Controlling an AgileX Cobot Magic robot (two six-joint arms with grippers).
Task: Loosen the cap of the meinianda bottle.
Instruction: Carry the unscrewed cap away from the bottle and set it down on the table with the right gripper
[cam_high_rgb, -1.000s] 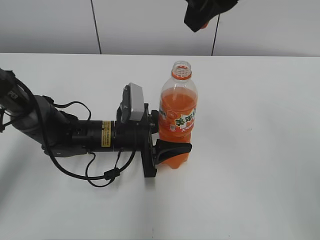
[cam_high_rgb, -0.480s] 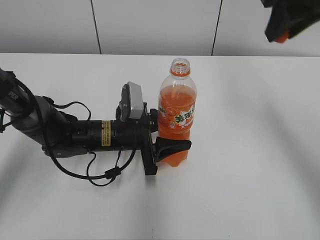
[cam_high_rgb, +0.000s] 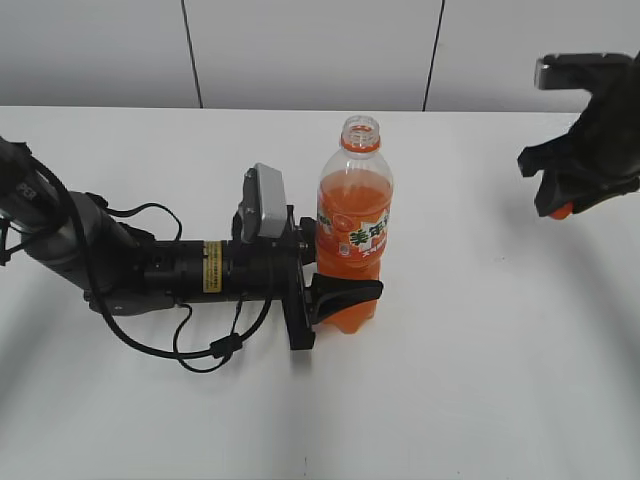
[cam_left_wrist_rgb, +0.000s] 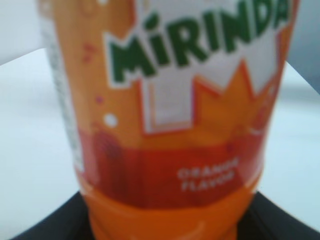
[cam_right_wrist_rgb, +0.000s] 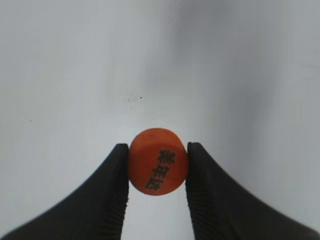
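The meinianda bottle (cam_high_rgb: 353, 235) stands upright at the table's middle, its mouth open with no cap on it. My left gripper (cam_high_rgb: 335, 290) is shut on its lower body; the left wrist view shows the bottle's orange label (cam_left_wrist_rgb: 175, 115) filling the frame. My right gripper (cam_high_rgb: 560, 205) is at the far right above the table, shut on the small orange cap (cam_high_rgb: 562, 210). In the right wrist view the cap (cam_right_wrist_rgb: 157, 161) sits clamped between the two black fingers, dark characters on its top.
The white table (cam_high_rgb: 480, 380) stretches around the bottle. The left arm (cam_high_rgb: 150, 270) lies low across the table's left side with looping cables. A grey panelled wall stands behind.
My right gripper with the cap moved from above the bottle's mouth to the right and down toward the table's right side. The bottle and left arm stayed put.
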